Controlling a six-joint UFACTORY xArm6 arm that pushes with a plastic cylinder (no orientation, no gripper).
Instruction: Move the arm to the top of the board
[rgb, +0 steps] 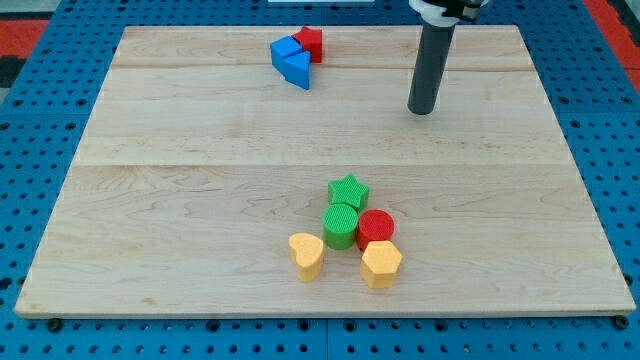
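Note:
My tip (423, 111) is the lower end of a dark rod that comes down from the view's top right. It rests on the wooden board (200, 200) in its upper right part. It touches no block. Three blocks are at the view's top, left of the tip: a blue block (285, 50), a blue wedge-like block (298, 69) just below it, and a red block (310, 41) at their right.
A cluster lies at the view's bottom centre: a green star (348, 190), a green cylinder (340, 225), a red cylinder (376, 227), a yellow heart (306, 254) and a yellow hexagon (381, 263). A blue pegboard (40, 120) surrounds the board.

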